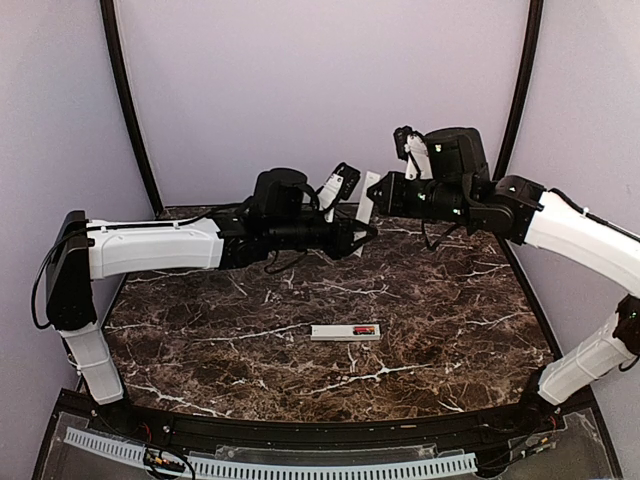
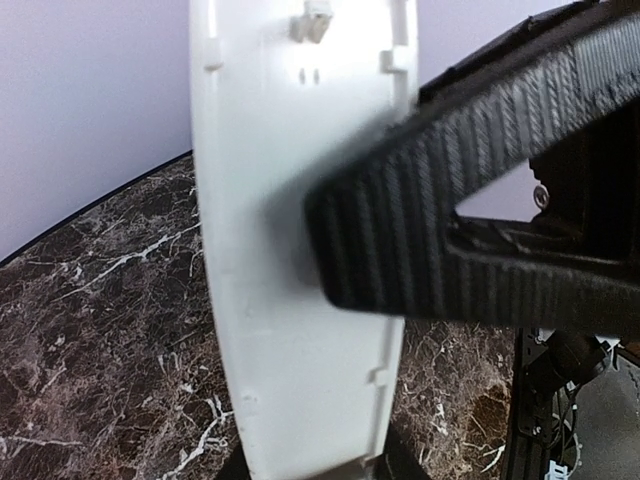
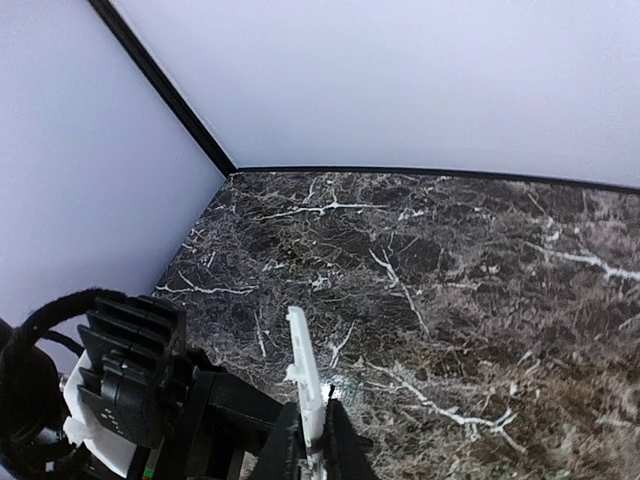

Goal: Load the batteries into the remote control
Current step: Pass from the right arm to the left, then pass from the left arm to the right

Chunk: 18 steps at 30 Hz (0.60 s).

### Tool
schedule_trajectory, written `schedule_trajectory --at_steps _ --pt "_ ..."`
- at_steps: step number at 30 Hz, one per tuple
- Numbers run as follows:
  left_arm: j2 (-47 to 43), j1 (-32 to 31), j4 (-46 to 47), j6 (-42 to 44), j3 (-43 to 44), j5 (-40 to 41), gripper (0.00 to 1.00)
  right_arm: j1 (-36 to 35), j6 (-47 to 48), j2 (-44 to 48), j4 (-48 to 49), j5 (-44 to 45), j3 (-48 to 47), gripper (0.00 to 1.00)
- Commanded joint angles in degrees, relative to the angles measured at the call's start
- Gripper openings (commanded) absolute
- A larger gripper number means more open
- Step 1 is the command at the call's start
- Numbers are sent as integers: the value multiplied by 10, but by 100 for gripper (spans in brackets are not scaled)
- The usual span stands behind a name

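The remote [image 1: 338, 333] lies flat mid-table with a battery [image 1: 365, 329] in its right end, probably light, stiff and slick, so best pinched across its long edges, while the right claw [image 3: 315, 447] clamps the cover [image 2: 290, 250] aloft; the left claw [image 1: 355, 238] grips it too.

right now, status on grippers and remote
Cover strip held up, left gripper and right gripper shut on it. Flat mid-table: remote control, red battery at its right end. Nothing beside it.
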<state>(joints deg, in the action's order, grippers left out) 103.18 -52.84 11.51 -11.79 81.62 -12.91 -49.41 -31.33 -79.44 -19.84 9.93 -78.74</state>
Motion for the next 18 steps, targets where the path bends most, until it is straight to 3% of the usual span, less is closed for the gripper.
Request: schedule_trajectory --at_steps 1,6,11,15,18 --pt "-14 2 21 -1 2 -21 23 -6 59 22 41 -25 12 17" --pt "-36 2 42 21 -23 -48 21 10 173 58 46 -85 21 49" --pt "-80 2 91 62 -65 -121 21 58 288 144 109 -274 90 78" --pt "-102 0 124 71 -88 -218 21 79 338 187 163 -440 132 96" --pt "-108 -3 147 63 -97 -253 20 81 356 173 150 -499 121 99"
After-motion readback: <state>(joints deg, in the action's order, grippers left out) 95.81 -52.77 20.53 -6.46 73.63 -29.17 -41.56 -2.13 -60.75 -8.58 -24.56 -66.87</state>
